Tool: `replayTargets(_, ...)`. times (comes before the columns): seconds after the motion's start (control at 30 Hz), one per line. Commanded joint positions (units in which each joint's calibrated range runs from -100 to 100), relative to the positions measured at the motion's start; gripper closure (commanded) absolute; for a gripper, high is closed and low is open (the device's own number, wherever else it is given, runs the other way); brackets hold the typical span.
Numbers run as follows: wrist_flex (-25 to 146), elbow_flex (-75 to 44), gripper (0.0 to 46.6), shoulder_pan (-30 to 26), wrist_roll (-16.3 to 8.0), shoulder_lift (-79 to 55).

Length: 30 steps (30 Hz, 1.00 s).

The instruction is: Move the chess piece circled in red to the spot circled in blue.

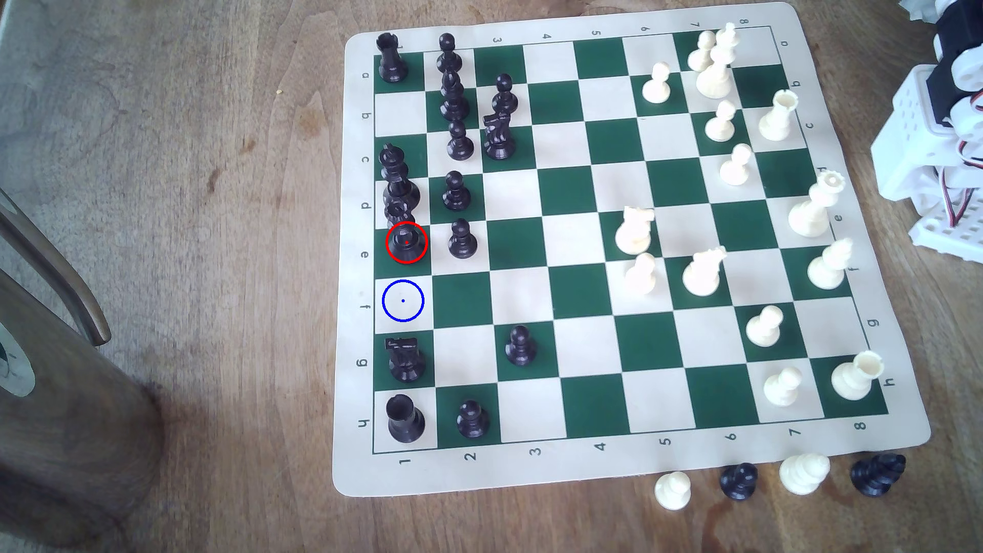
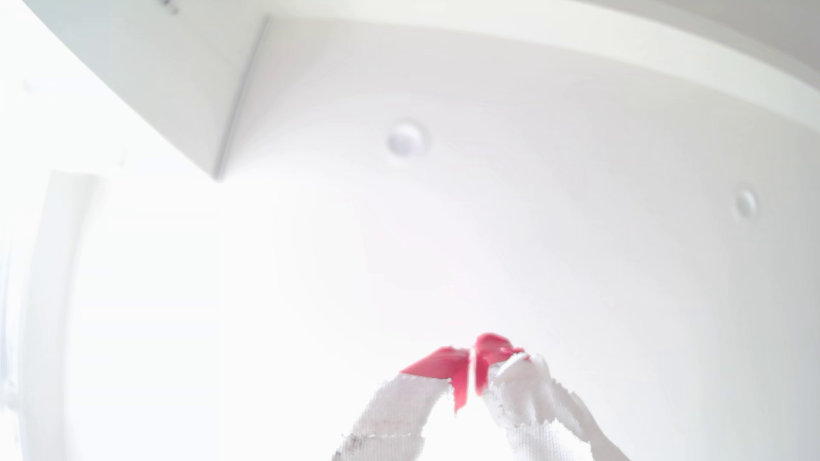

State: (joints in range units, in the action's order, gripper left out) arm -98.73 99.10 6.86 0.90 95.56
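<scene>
The black queen (image 1: pixel 404 236), ringed in red, stands on a dark green square in the board's column nearest the exterior view's left, just below the taller black king (image 1: pixel 396 178). One square further down that column lies the cream square with the blue ring and dot (image 1: pixel 402 301), with nothing on it. The white arm (image 1: pixel 941 133) is folded at the exterior view's right edge, off the board and far from the queen. In the wrist view my gripper (image 2: pixel 471 357) points up at a white ceiling; its red-tipped fingers (image 2: pixel 443 363) meet, shut on nothing.
A black pawn (image 1: pixel 461 240) stands right of the queen, and a black piece (image 1: pixel 405 359) sits just below the blue-ringed square. White pieces crowd the board's right half. Several captured pieces (image 1: pixel 739 481) lie off the mat's lower edge. A dark metal object (image 1: pixel 64 372) stands at the left.
</scene>
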Motion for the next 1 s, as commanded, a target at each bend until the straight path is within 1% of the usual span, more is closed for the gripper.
replayTargets(0.0, -0.9, 0.8, 46.4, 0.1, 0.3, 0.2)
replayTargets(0.73, -0.9, 0.8, 46.4, 0.1, 0.3, 0.2)
replayTargets(0.9, 12.4, 0.9, 46.4, -1.3, 0.5, 0.3)
replayTargets(0.93, 18.9, 0.9, 46.4, -2.3, 0.5, 0.3)
replayTargets(0.97, 21.9, 0.9, 46.4, -2.7, 0.4, 0.3)
